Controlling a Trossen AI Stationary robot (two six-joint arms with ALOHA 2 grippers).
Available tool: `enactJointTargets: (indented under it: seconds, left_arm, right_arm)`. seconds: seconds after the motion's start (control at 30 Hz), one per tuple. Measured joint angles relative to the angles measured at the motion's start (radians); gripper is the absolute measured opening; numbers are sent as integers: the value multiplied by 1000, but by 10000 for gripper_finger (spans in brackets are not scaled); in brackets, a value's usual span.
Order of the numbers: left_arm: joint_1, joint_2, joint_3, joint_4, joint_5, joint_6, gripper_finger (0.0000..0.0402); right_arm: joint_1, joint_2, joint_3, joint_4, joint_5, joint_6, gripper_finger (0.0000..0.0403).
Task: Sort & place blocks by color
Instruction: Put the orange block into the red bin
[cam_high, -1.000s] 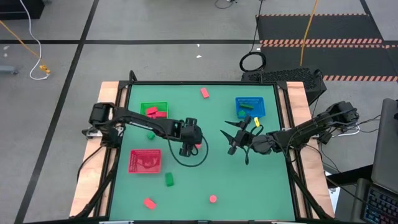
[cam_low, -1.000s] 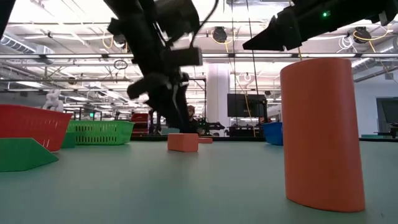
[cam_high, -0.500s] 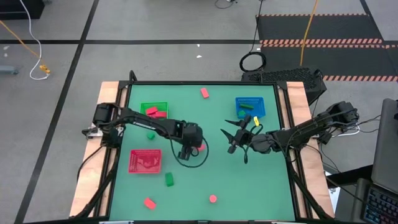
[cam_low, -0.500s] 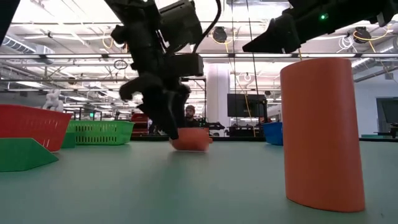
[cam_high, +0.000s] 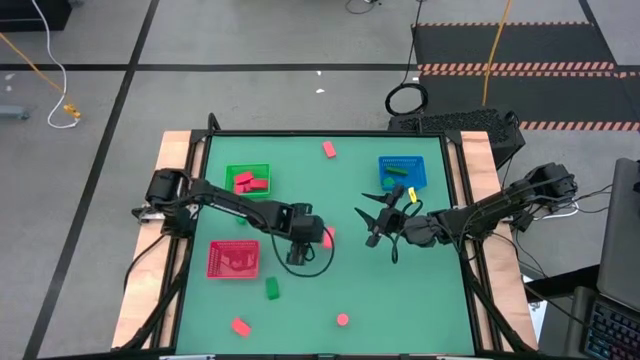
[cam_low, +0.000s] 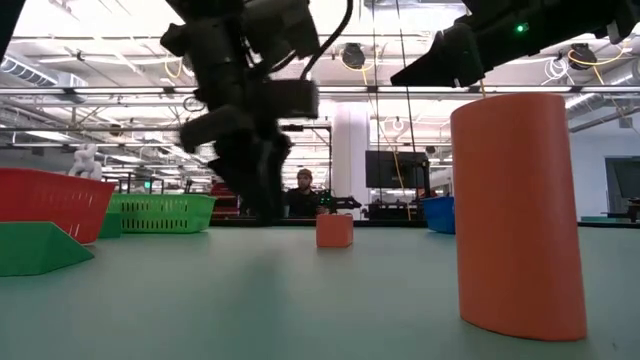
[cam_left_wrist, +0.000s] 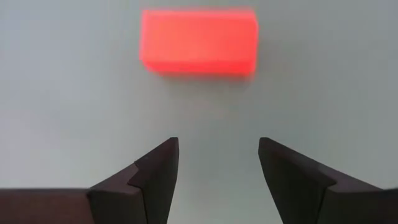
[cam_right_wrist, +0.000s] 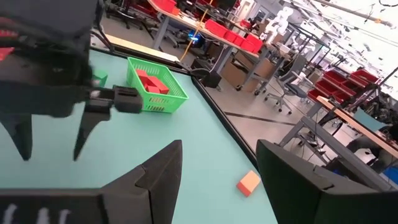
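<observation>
A red block (cam_left_wrist: 199, 42) lies flat on the green table, just ahead of my left gripper (cam_left_wrist: 217, 163). That gripper is open and points steeply down, and nothing is between its fingers. In the high view the gripper (cam_high: 310, 242) stands just left of the block (cam_high: 327, 238), near the table's middle. My right gripper (cam_high: 372, 225) hovers open, roughly level, right of centre. Other blocks lie loose: a red one (cam_high: 329, 149) far back, a green one (cam_high: 272, 288) and two red ones (cam_high: 240, 325), (cam_high: 343, 320) near the front. Red blocks lie in the green tray (cam_high: 262, 170).
A red tray (cam_high: 215, 268) sits at the near left. A blue tray (cam_high: 415, 165) with a green piece stands at the far right. In the low view the red piece (cam_low: 518, 215) at the front looms large. There is open table between the trays and the front blocks.
My left gripper has moved toward the table's near edge, sunk a little and rolled about its own axis, still open. The red block tipped against its fingers half a second ago. It now lies a little farther right, turned about, apart from the fingers.
</observation>
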Motion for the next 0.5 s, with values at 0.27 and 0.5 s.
enactJointTargets:
  seconds: [0.27,0.5]
  left_arm:
    - [27,-16,2,181,14,-444,225]
    - [39,-10,2,225,63,-737,225]
  right_arm:
    - [0,0,0,1,0,1,199]
    - [0,0,0,0,0,30,199]
